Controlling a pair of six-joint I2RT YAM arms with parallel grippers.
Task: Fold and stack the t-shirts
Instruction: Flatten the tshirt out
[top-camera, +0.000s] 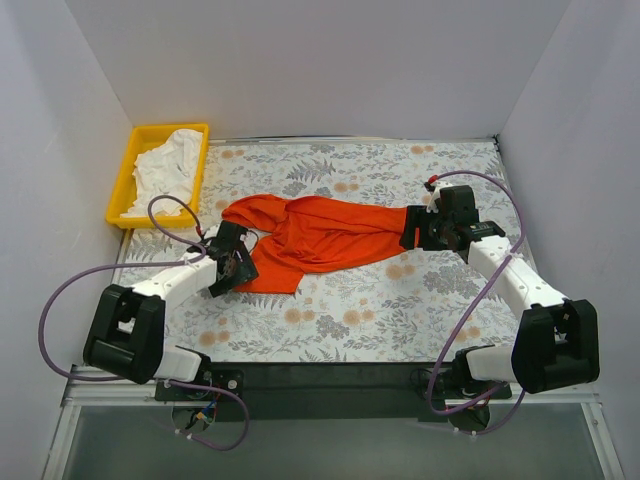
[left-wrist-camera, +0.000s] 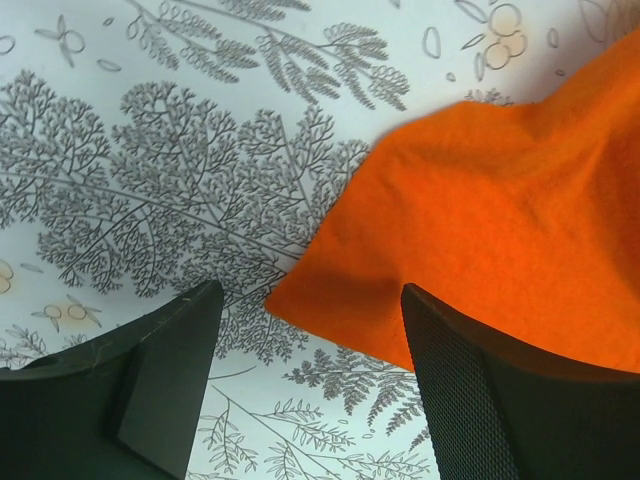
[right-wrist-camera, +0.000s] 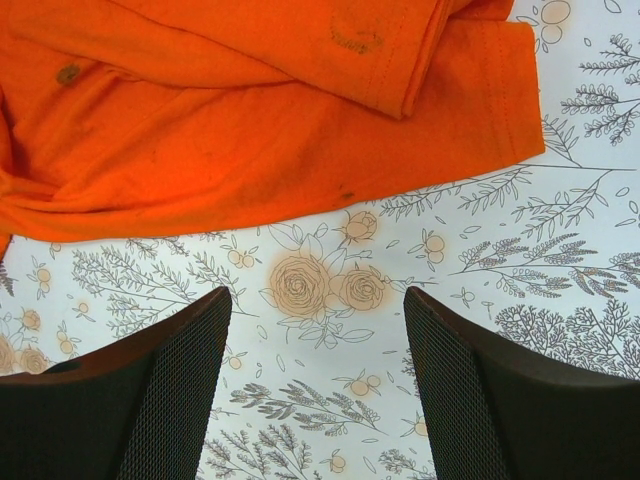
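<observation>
The orange-red t-shirt (top-camera: 320, 235) lies crumpled across the middle of the floral table. The white t-shirt (top-camera: 168, 166) lies bunched in the yellow tray. My left gripper (top-camera: 236, 262) is open and empty at the shirt's left lower edge; in the left wrist view a corner of the orange fabric (left-wrist-camera: 500, 200) lies just ahead of the gripper (left-wrist-camera: 310, 330), between the fingers' line and partly under the right finger (left-wrist-camera: 470, 390). My right gripper (top-camera: 415, 228) is open and empty at the shirt's right end; in the right wrist view the orange shirt's hem (right-wrist-camera: 300, 140) lies beyond the gripper (right-wrist-camera: 315, 340).
The yellow plastic tray (top-camera: 124, 186) stands at the back left corner against the left wall. White walls close the table on three sides. Bare floral cloth (top-camera: 380, 310) shows in front of the shirt.
</observation>
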